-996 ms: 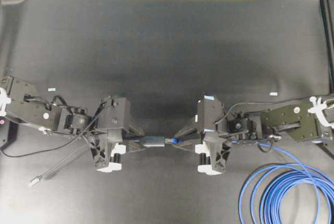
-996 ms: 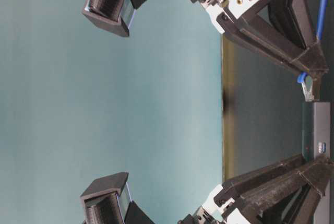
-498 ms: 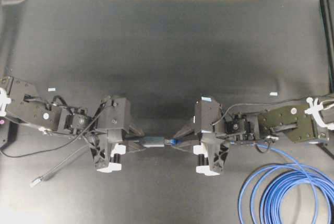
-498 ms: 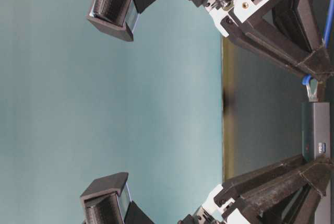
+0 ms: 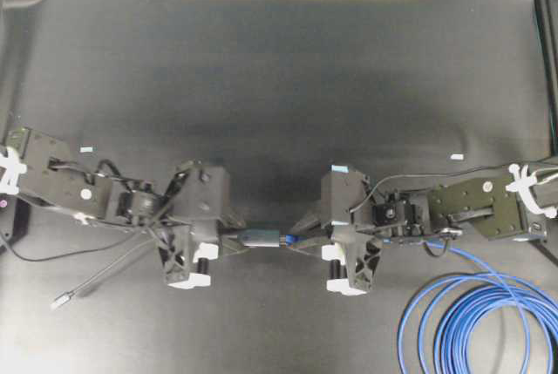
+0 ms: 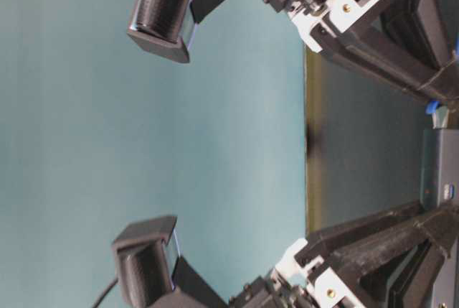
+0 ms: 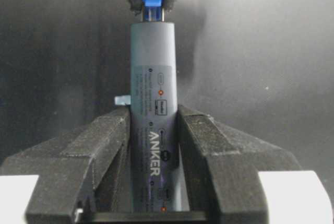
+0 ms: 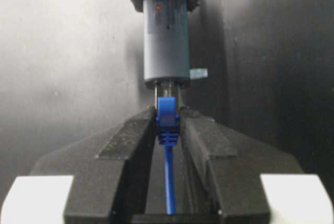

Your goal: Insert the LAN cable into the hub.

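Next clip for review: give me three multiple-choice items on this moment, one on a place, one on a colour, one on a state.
1. Where do the spare loops of the long bright-blue LAN cable lie?
A. lower right of the overhead view
B. upper left
C. centre top

2. What colour is the boot on the cable's plug?
A. red
B. blue
C. yellow

3. What does the left claw do with the slim dark-grey metallic hub?
A. hangs open above it
B. grips it
C. rests beside it

Answers: 1 A, the coil sits in that corner. 2 B, the right wrist view shows it. 3 B, both fingers press the hub's sides.
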Robot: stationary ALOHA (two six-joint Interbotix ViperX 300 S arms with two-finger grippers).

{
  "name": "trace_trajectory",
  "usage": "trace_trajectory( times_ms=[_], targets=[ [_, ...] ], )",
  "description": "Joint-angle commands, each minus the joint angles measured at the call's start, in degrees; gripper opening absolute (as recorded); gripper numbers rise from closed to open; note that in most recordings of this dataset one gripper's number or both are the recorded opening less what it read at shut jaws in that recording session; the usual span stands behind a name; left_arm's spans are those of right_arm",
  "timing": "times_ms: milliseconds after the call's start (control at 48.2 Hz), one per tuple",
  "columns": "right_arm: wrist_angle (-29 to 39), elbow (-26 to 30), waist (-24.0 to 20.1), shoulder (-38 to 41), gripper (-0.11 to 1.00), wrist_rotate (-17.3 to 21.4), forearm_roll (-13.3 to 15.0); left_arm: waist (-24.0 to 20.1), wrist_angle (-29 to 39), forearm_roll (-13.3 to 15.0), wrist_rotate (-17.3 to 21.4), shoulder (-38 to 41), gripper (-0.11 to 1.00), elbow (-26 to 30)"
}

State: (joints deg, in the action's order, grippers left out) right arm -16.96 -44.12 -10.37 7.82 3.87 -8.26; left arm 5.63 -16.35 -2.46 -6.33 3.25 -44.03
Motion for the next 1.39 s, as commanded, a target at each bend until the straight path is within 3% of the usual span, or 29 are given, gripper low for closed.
trace_trajectory(
  times_ms=[0,1058,1369],
  targets=[
    [-0.5,1.6,0.0,-0.1,0.14,-0.4,0.1,0.1,0.2,-0.2,1.1,-0.1,0.28,2.5],
    [-1.4,4.9,1.4,0.8,0.14,-2.2,0.1,-0.1,-3.3,-0.2,1.0,0.4,0.28,2.3],
    [3.2,5.1,1.6,0.9,0.14,-3.2,0.1,-0.2,-1.1,-0.2,1.2,-0.2,0.28,0.2]
  ],
)
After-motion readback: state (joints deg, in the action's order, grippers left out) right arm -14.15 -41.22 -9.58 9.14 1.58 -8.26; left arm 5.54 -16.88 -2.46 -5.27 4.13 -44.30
